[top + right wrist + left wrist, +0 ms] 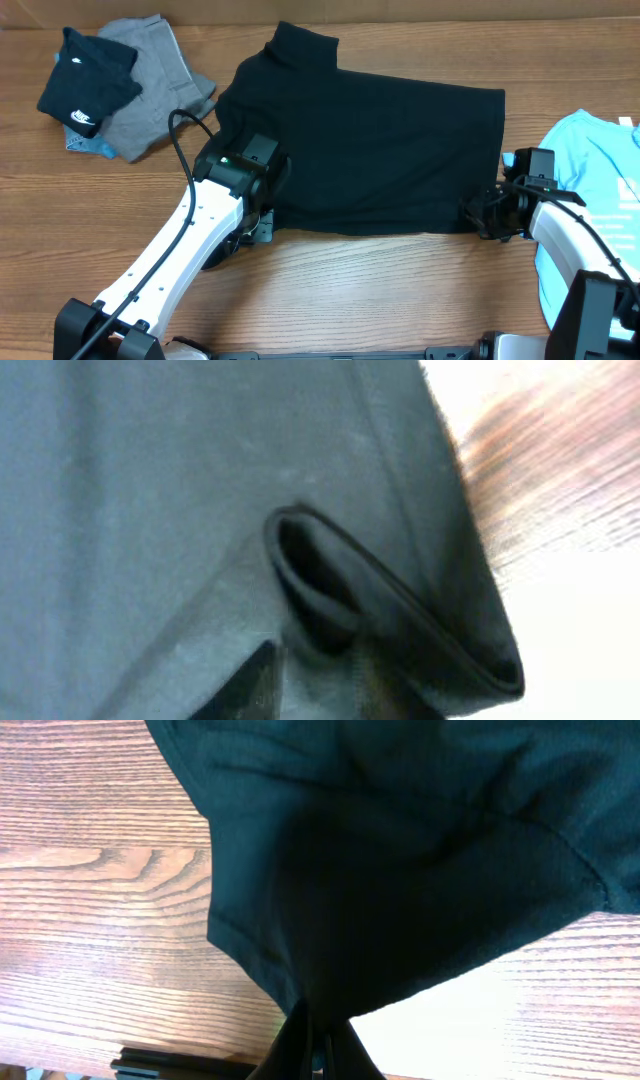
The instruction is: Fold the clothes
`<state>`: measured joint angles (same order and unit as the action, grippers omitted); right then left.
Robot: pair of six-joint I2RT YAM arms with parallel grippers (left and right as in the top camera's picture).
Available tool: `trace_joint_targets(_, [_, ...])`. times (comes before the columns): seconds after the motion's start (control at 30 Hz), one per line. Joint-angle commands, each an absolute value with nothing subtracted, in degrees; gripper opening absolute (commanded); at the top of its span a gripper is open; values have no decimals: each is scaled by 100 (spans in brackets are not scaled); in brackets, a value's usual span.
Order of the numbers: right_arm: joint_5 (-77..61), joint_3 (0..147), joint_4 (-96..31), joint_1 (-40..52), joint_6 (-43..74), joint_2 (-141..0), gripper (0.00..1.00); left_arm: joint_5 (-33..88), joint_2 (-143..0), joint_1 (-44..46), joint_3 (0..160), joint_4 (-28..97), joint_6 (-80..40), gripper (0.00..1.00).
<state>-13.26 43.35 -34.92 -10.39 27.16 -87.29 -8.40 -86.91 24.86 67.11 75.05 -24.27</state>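
The clothes [380,140], a large plain black T-shirt, lie spread flat across the middle of the wooden table. My left gripper [262,228] is at the shirt's near left corner. In the left wrist view it [320,1055] is shut on a pinch of the black fabric [400,870], which fans out ahead of it. My right gripper [475,215] is at the near right corner. In the right wrist view it [320,680] is closing around a rolled fold of the hem [330,580], with cloth filling the gap between its fingers.
A pile at the far left holds a small black garment with a white swoosh [88,85], a grey garment [160,80] and a bit of blue cloth [85,145]. A light blue shirt [600,170] lies at the right edge, under the right arm.
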Motion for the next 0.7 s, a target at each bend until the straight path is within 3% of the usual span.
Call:
trace_joint_targets(0.0, [-1293, 4327, -3476, -1024, 2646, -8672, 13, -897, -8646, 2477, 6777, 7507, -2421, 4])
trace_joint_targets(0.1, [-1295, 4515, -3739, -1024, 2521, -8600, 4, -902, -8646, 2477, 6777, 7542, -2418, 4])
trace_joint_targets(0.37, [-1280, 5293, -5151, -1026, 2556, -7898, 4, -958, -8646, 2477, 6779, 7697, -2423, 4])
trace_joint_targets(0.67, [-276, 5916, -7269, -1031, 3345, -6746, 4, -875, -8637, 2477, 6779, 8235, -2451, 4])
